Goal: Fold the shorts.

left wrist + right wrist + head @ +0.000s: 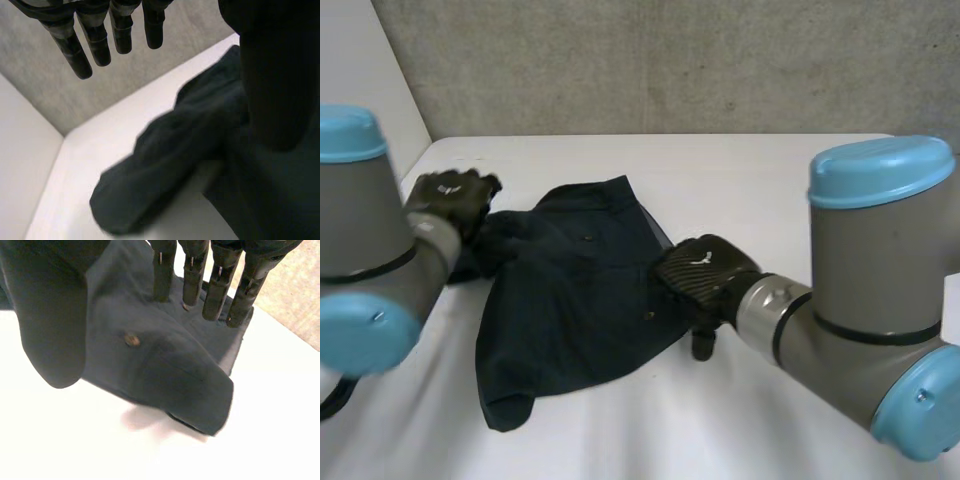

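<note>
Dark navy fabric shorts (570, 300) were spread on the white table (770, 180); the right hand (705, 272) was held straight-fingered just over them, the left hand (448, 198) held straight-fingered at their edge.

Part of shorts (570, 300) behind left arm (365, 215)
</note>
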Robot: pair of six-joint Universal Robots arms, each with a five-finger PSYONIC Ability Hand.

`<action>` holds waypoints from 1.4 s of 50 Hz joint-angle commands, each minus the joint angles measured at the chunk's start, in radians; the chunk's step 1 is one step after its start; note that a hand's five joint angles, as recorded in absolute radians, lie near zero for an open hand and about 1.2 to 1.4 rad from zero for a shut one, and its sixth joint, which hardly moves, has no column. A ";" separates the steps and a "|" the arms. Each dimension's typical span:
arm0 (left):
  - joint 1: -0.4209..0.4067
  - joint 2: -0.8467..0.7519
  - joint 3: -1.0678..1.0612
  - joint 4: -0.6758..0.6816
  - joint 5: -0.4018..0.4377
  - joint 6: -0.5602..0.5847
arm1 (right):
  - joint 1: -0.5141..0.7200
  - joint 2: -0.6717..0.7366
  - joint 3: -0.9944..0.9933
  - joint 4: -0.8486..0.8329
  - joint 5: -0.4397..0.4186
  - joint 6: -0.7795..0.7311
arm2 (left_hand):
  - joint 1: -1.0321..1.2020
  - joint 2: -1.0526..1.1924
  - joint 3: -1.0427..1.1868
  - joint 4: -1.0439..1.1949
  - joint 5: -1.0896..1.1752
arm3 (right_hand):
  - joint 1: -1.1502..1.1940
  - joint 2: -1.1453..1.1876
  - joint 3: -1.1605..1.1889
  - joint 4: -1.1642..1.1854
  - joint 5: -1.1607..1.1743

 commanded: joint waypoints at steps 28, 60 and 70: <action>-0.048 0.110 -0.458 0.004 0.063 -0.297 | -0.059 0.299 -0.002 -0.497 -0.012 -0.165 | 0.496 0.488 0.474 0.486 0.474 | 1.064 1.019 1.021 1.022 1.002; -0.031 0.623 0.197 -0.150 0.135 0.001 | -0.214 -0.445 -0.295 -0.005 0.003 -0.086 | 1.196 1.187 1.174 1.186 1.174 | 1.064 1.019 1.021 1.022 1.002; -0.033 0.304 0.185 -0.140 0.135 -0.002 | -0.239 -0.215 -0.265 0.000 0.005 -0.086 | 1.196 1.187 1.174 1.186 1.174 | 1.064 1.019 1.021 1.022 1.002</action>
